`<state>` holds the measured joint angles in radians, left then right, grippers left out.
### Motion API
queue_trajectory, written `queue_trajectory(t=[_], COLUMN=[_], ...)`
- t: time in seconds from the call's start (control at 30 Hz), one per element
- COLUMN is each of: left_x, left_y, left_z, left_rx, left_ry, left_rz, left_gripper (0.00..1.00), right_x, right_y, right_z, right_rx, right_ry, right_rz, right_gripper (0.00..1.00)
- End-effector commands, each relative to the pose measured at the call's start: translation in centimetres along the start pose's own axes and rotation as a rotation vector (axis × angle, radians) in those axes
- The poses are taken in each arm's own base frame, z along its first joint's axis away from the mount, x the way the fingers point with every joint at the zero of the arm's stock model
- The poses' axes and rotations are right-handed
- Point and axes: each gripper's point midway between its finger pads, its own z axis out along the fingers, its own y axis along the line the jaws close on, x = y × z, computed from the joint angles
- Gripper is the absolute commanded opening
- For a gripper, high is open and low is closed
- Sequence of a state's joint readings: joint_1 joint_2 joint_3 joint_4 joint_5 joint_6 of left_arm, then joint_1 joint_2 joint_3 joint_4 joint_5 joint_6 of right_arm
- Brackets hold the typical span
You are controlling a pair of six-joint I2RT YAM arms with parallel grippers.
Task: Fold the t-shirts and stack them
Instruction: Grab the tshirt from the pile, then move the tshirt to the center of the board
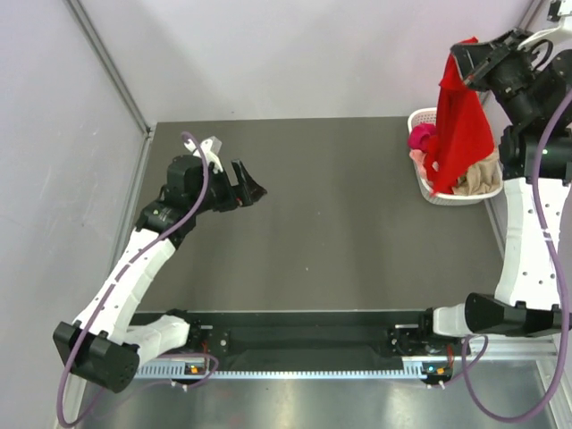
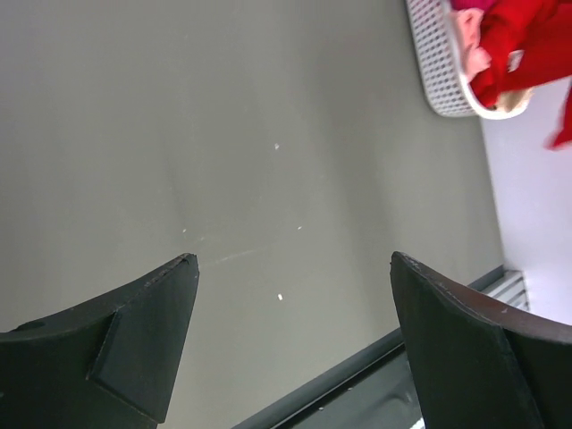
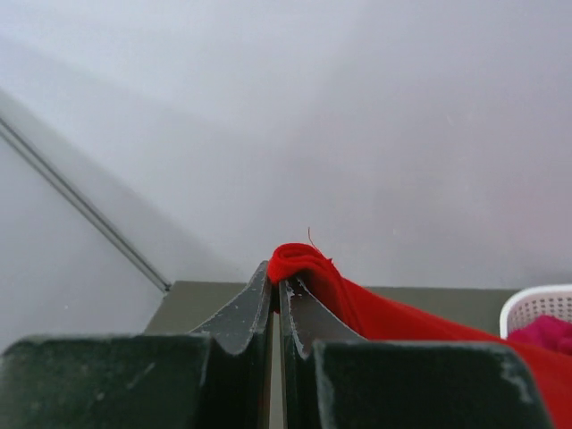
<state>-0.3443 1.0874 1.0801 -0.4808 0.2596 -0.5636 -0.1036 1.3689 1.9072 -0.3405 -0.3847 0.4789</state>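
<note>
A bright red t-shirt (image 1: 461, 121) hangs in the air at the far right, its lower end still in the white basket (image 1: 418, 122). My right gripper (image 1: 462, 55) is shut on its top fold, and in the right wrist view the red t-shirt (image 3: 357, 299) bulges over the closed fingertips of the right gripper (image 3: 276, 279). Magenta (image 1: 420, 136), pale pink and tan (image 1: 481, 177) t-shirts lie bunched in the basket. My left gripper (image 1: 250, 185) hovers over the left part of the table, open and empty; the left wrist view shows the left gripper (image 2: 293, 259) with jaws wide apart above bare tabletop.
The dark grey table (image 1: 340, 223) is bounded by pale walls at the back and left, with a metal post (image 1: 112, 67) at the far left corner. A black rail (image 1: 313, 335) runs along the near edge between the arm bases. The basket (image 2: 438, 71) stands against the right edge.
</note>
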Motion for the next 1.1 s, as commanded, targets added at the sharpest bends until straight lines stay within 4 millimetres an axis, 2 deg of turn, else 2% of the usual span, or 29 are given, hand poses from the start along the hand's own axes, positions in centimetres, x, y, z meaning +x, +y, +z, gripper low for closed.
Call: queue_trajectory(t=[0.0, 0.03, 0.07, 0.1, 0.17, 0.27, 0.4, 0.43, 0.6, 0.67, 0.73, 0.77, 0.8, 0.87, 0.9, 0.93, 0.97, 1.0, 1.03, 1.07], left_x=[-2.2, -2.2, -2.2, -2.6, -2.9, -4.2, -4.8, -4.9, -5.1, -5.3, -5.5, -5.0, -4.8, -3.7, -3.3, -2.0, -1.5, -0.8, 0.5, 1.4], left_y=[-2.4, -2.5, -2.5, -2.5, -2.2, -2.3, -2.0, -1.8, 0.7, 2.1, 3.0, 3.5, 3.9, 4.7, 5.0, 5.4, 5.6, 5.5, 5.9, 5.4], left_z=[-1.3, -1.3, -1.5, -1.7, -2.1, -3.1, -3.7, -3.8, -3.9, -4.3, -4.4, -4.0, -3.9, -3.0, -2.7, -2.1, -1.7, -1.3, -0.9, -0.5], left_rx=[0.080, 0.084, 0.080, 0.075, 0.043, 0.027, 0.001, -0.006, -0.129, -0.194, -0.220, -0.230, -0.235, -0.243, -0.241, -0.238, -0.223, -0.206, -0.195, -0.152], left_ry=[-0.044, -0.043, -0.042, -0.048, -0.055, -0.103, -0.127, -0.129, -0.153, -0.176, -0.190, -0.178, -0.174, -0.149, -0.138, -0.098, -0.076, -0.052, -0.014, 0.025], left_rz=[-0.002, 0.002, 0.004, 0.008, 0.014, 0.019, -0.002, -0.011, -0.068, -0.086, -0.106, -0.116, -0.127, -0.143, -0.137, -0.133, -0.109, -0.104, -0.104, -0.097], left_gripper=[0.93, 0.92, 0.92, 0.92, 0.92, 0.92, 0.92, 0.92, 0.91, 0.91, 0.92, 0.92, 0.92, 0.91, 0.90, 0.88, 0.87, 0.86, 0.85, 0.84], right_x=[-6.3, -7.5, -7.7, -7.8, -9.3, -9.9, -10.1, -9.4, -6.6, -4.5, -0.8, 1.0, 4.3, 9.0, 13.1, 16.8, 19.7, 22.4, 24.1, 25.9], right_y=[5.2, 6.0, 6.4, 7.7, 10.6, 14.3, 17.5, 17.8, 21.6, 21.8, 22.2, 22.0, 21.2, 18.7, 16.4, 13.5, 11.0, 8.0, 5.4, 1.4], right_z=[-3.2, -3.7, -3.9, -4.2, -5.5, -7.4, -9.4, -9.3, -10.4, -9.8, -9.4, -9.2, -9.1, -8.1, -8.1, -7.7, -7.8, -8.0, -8.1, -9.0], right_rx=[-0.092, -0.104, -0.116, -0.174, -0.286, -0.460, -0.620, -0.651, -0.832, -0.850, -0.870, -0.864, -0.835, -0.707, -0.625, -0.462, -0.333, -0.212, -0.082, 0.128], right_ry=[-0.173, -0.195, -0.190, -0.179, -0.213, -0.211, -0.202, -0.170, -0.046, 0.018, 0.114, 0.157, 0.229, 0.297, 0.354, 0.439, 0.502, 0.544, 0.575, 0.614], right_rz=[-0.060, -0.069, -0.046, -0.048, -0.021, 0.028, 0.107, 0.171, 0.246, 0.293, 0.341, 0.353, 0.383, 0.391, 0.367, 0.380, 0.359, 0.273, 0.238, 0.186], right_gripper=[0.00, 0.00, 0.00, 0.00, 0.00, 0.00, 0.00, 0.00, 0.00, 0.00, 0.00, 0.00, 0.00, 0.00, 0.00, 0.03, 0.22, 0.30, 0.36, 0.45])
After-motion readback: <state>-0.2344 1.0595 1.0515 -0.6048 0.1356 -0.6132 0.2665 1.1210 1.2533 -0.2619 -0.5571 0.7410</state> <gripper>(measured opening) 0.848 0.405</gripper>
